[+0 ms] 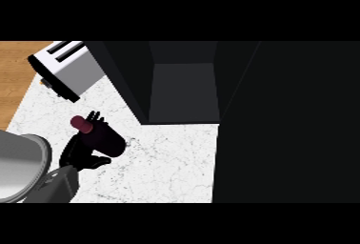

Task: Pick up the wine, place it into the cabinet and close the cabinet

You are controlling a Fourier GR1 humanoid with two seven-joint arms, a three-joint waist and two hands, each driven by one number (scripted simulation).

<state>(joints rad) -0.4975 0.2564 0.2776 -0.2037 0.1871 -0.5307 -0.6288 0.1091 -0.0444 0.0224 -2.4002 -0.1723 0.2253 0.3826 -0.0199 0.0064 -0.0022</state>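
Nearest me, at the lower left of the head view, my left forearm [53,188] comes in from the bottom edge, grey and angled up to the right. Beside it at the far left edge sits a pale grey rounded form [17,164] that I cannot identify.

Just beyond the forearm is my left hand [83,153]. Its fingers [94,116] are still open round the wine [102,138], with the thumb low and apart from the bottle's body, so I do not have hold of it yet. The bottle is dark, with a reddish cap end [81,124]. Its long axis runs on a diagonal: the cap points up and to the left, the wider base down and to the right. I can read no label or writing on it. It shows over the left part of the white speckled surface [169,162].

To the right of the bottle the surface lies bare as far as the tall dark cabinet door [288,124], which fills the right side of the view.

Farther off, the cabinet [183,90] stands open, its grey inside showing between dark walls, well apart from the bottle. At the upper left a silver toaster [67,69] lies tilted near the surface's left edge, with wooden floor [17,81] beyond it.

My right hand is out of view.
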